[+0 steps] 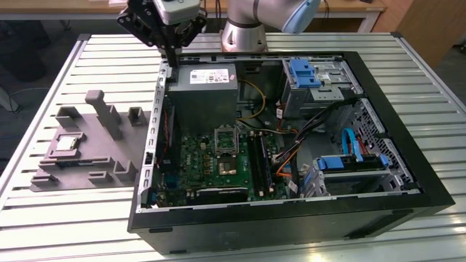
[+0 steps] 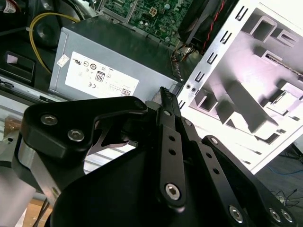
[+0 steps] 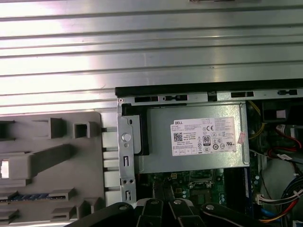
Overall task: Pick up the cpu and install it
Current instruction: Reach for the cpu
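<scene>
The pincer (image 1: 169, 61) hangs high over the far edge of the open computer case (image 1: 437, 185), right by the grey power supply (image 1: 207, 82). Its jaws look pressed together with nothing between them; the second wrist view shows the ribbed fingertips (image 2: 163, 94) meeting in one narrow point. The cpu (image 1: 67, 143) sits untouched in its pocket on the grey moulded tray (image 1: 109, 158). That tray lies on the slatted surface (image 1: 73, 229) toward the exterior view's left, well apart from the pincer. So the pick-up has not begun, and this reads as the approach stage. Inside the case the motherboard (image 1: 218, 164) lies exposed and waiting for the chip. As a judgement, a grasp here calls for open jaws, squared over the chip between the tray's upright blocks, and a light grip on its thin edges without tilting it.
</scene>
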Controlling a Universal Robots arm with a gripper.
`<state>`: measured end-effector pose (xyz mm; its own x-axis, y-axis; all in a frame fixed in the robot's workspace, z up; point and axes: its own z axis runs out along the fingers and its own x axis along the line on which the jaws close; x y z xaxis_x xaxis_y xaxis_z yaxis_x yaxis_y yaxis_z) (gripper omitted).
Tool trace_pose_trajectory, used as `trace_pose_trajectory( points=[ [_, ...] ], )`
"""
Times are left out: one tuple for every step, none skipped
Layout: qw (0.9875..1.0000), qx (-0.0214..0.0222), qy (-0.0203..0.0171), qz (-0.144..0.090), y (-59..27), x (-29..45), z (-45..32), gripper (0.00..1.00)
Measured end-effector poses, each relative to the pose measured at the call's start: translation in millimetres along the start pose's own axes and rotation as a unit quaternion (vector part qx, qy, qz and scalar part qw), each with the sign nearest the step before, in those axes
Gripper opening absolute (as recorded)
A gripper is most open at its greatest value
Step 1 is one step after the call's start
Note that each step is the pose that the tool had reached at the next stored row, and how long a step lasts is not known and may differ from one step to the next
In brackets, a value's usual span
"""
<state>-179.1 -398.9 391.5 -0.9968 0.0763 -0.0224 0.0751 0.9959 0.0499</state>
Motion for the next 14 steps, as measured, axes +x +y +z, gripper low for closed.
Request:
trace_pose_trajectory(
  points=[
    [1.0, 0.0, 0.0, 0.0, 0.0, 0.4, 0.0, 0.11],
    [1.0, 0.0, 0.0, 0.0, 0.0, 0.7, 0.0, 0.11],
    [1.0, 0.0, 0.0, 0.0, -0.1, 1.1, 0.0, 0.11],
    [1.0, 0.0, 0.0, 0.0, -0.1, 1.4, 0.0, 0.11],
    [1.0, 0.0, 0.0, 0.0, -0.1, 1.7, 0.1, 0.11],
    [1.0, 0.0, 0.0, 0.0, -0.2, 2.0, 0.1, 0.11],
    [1.0, 0.0, 0.0, 0.0, -0.2, 2.3, 0.1, 0.11],
    [1.0, 0.0, 0.0, 0.0, -0.2, 2.6, 0.1, 0.11],
    [1.0, 0.0, 0.0, 0.0, -0.2, 2.9, 0.1, 0.11],
    [1.0, 0.0, 0.0, 0.0, -0.2, 3.2, 0.1, 0.11],
    [1.0, 0.0, 0.0, 0.0, -0.3, 3.5, 0.1, 0.11],
    [1.0, 0.0, 0.0, 0.0, -0.3, 3.8, 0.1, 0.11],
    [1.0, 0.0, 0.0, 0.0, -0.3, 4.2, 0.1, 0.11],
    [1.0, 0.0, 0.0, 0.0, -0.4, 4.6, 0.2, 0.11]
  ],
)
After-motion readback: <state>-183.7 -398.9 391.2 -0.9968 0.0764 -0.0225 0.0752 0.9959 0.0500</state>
